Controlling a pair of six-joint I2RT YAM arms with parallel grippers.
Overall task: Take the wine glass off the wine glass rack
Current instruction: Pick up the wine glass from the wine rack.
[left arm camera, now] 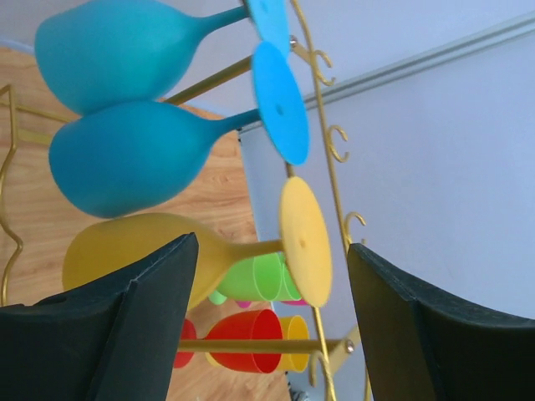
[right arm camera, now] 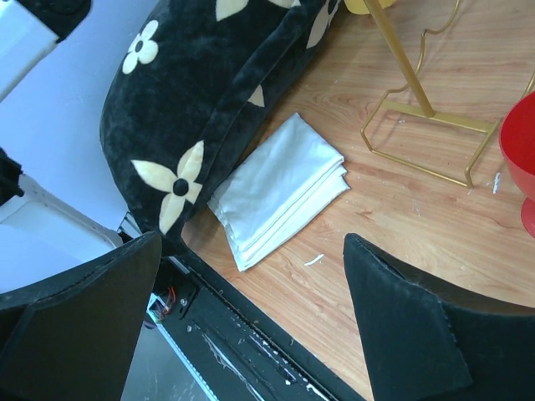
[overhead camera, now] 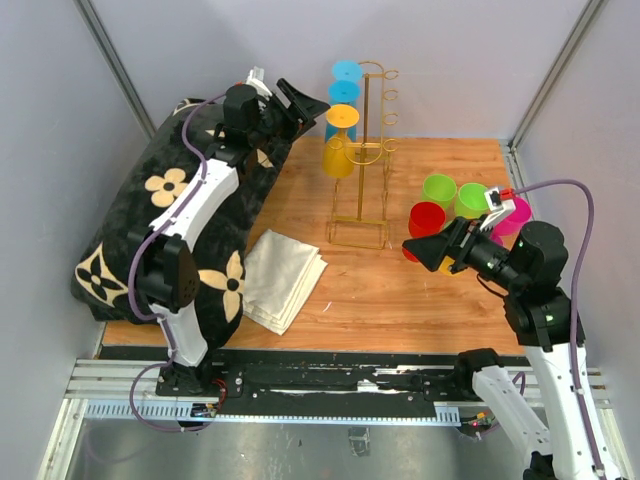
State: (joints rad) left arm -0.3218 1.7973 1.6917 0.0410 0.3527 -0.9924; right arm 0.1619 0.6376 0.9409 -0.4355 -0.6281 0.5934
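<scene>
left arm [overhead camera: 190, 215] and right arm [overhead camera: 572, 390]: white link shells, black joint housings, purple cable [overhead camera: 140, 250] looped outside. fingers [left arm camera: 109, 334]: black, wedge-shaped, matte.

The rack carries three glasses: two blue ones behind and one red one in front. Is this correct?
No. The front glass on the rack is yellow, not red; the two blue glasses hang behind it. The left wrist view shows this.
</scene>
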